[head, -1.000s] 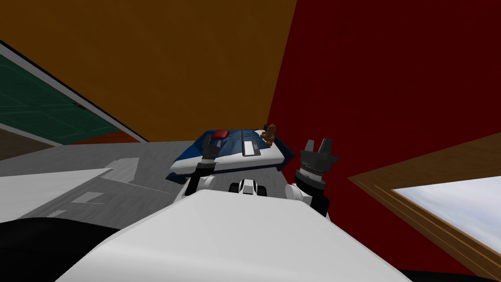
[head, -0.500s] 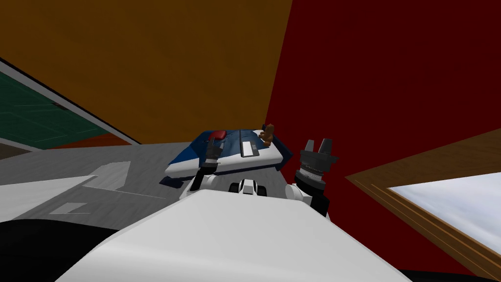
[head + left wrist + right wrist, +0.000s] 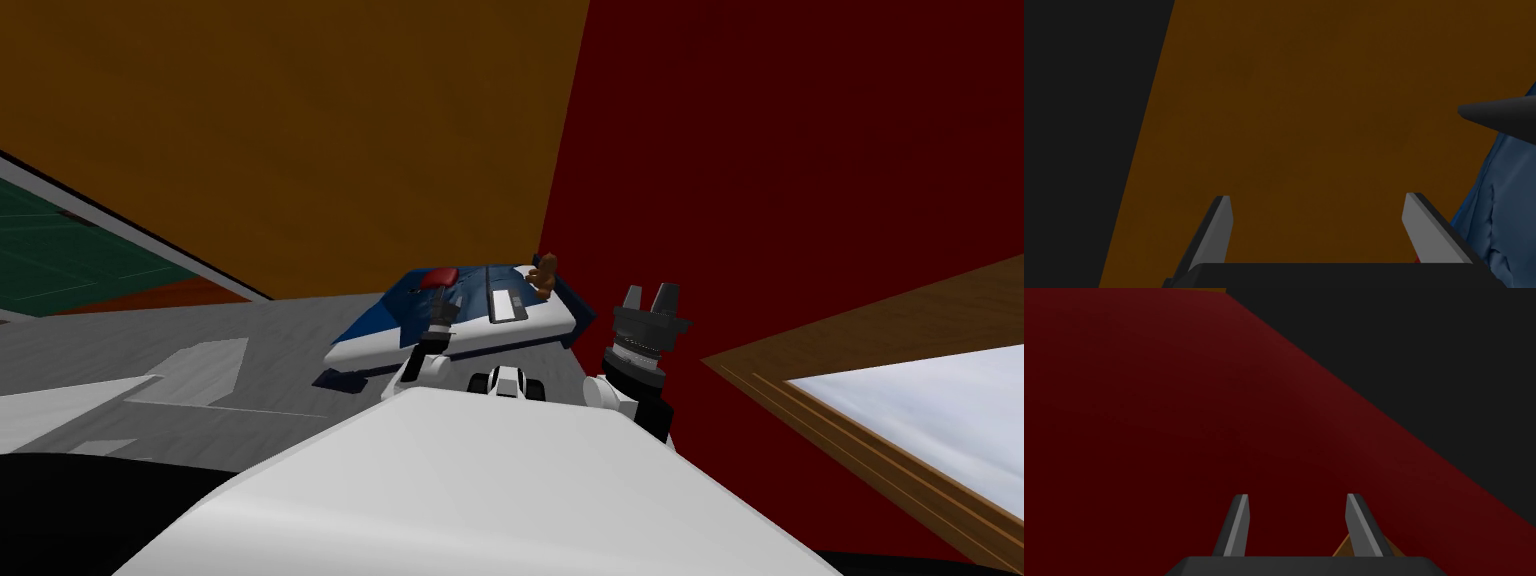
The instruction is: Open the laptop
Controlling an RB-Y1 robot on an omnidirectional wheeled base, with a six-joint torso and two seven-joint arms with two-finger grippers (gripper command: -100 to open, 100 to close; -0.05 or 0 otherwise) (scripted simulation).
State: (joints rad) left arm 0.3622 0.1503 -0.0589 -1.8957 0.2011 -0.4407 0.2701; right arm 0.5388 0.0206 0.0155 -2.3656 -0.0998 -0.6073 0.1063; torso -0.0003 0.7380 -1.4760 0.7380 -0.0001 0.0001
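- Blue-covered bed (image 3: pixel 520 328) at the far wall corner.
- Laptop (image 3: pixel 508 305) flat on it, red cushion (image 3: pixel 448 274) left, brown toy (image 3: pixel 545 275) right.
- Left gripper (image 3: pixel 438 295) over the bed; right gripper (image 3: pixel 650 298) right of it.

one flat, light grey rectangular laptop (image 3: pixel 507 303). one bed (image 3: pixel 385 318) with a rumpled blue cover and a white base. one small red cushion (image 3: pixel 440 277). one small brown toy figure (image 3: pixel 546 274). one wood-framed window (image 3: pixel 920 410). two dark-bodied grippers with thin grey blade fingers: the left gripper (image 3: pixel 1316 220) and the right gripper (image 3: pixel 1294 518).
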